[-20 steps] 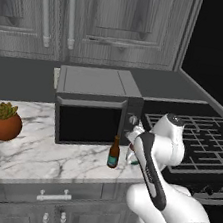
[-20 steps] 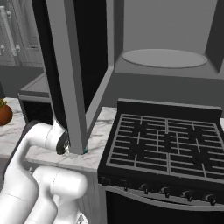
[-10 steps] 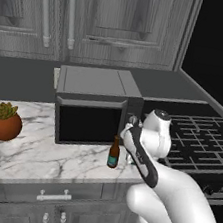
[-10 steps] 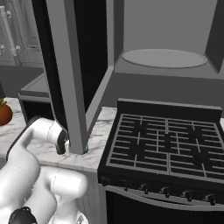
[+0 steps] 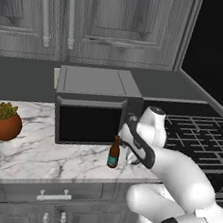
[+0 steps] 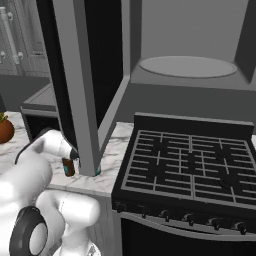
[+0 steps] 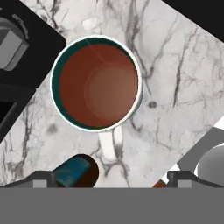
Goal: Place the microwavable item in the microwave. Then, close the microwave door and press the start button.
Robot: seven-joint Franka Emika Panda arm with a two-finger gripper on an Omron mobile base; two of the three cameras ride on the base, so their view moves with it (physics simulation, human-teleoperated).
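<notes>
Claw (image 7: pixel 107 178) poised directly above the mug (image 7: pixel 96 83), looking straight down into its brown interior; only the two dark tips peeking up at the bottom of the hand view, set wide apart, gripping nothing. Whether spread to the full, impossible to tell. Mug upright on white marble counter (image 7: pixel 175 65) veined with grey, dark green rim around the mouth, white handle pointing toward the tips. Just beside the handle, brown bottle (image 7: pixel 76 170) with teal label, seen from above. In the left base view, the same bottle (image 5: pixel 114 153) upright near the counter's front edge, in front of a dark box oven (image 5: pixel 91 105) with a grey top and dark glass front. Arm's wrist bent down just right of the bottle, partly hiding the mug there. Further left on the counter (image 5: pixel 36 153), a round terracotta pot with a green succulent (image 5: pixel 3 122). Grey wood cabinets (image 5: pixel 97 20) with long bar handles above a dark backsplash; drawers with small pulls below. To the right, black stove (image 6: pixel 190 160) with grate burners and a row of knobs along its front. Above the stove, microwave (image 6: pixel 200 45) open, light grey cavity with round turntable plate (image 6: pixel 187 66). Microwave door (image 6: pixel 85 85) swung out toward the camera, dark glass in grey frame, seen nearly edge-on in the right base view.
</notes>
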